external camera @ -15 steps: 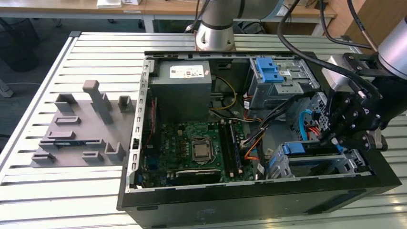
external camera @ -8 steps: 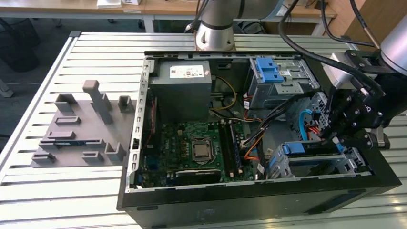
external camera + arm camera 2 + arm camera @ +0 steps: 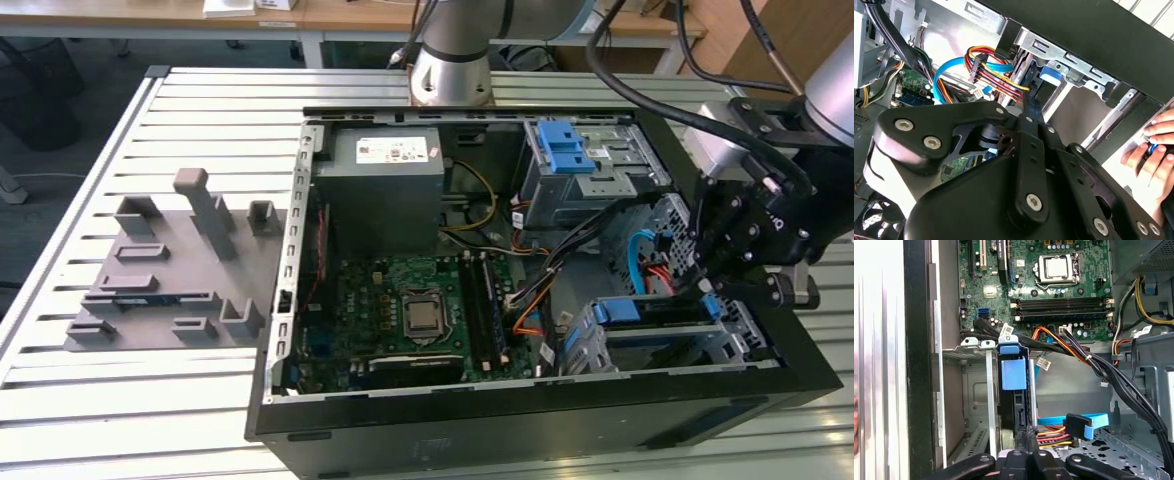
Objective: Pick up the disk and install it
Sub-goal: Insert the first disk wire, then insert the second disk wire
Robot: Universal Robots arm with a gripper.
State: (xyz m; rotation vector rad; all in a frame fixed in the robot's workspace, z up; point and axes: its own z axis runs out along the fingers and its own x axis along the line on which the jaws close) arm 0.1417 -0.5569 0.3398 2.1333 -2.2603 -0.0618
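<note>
The disk (image 3: 1015, 405) is sitting edge-on in the drive cage (image 3: 985, 395) at the case's near right corner, blue rail (image 3: 1013, 374) showing, so you are nearly finished. Your pincer (image 3: 1028, 440) is at its end, fingers together.

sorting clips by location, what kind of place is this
Probably a robotics lab or test workshop: an open computer case lies on a slatted metal table with a robot arm mounted at its edge, and wooden desks stand behind.
</note>
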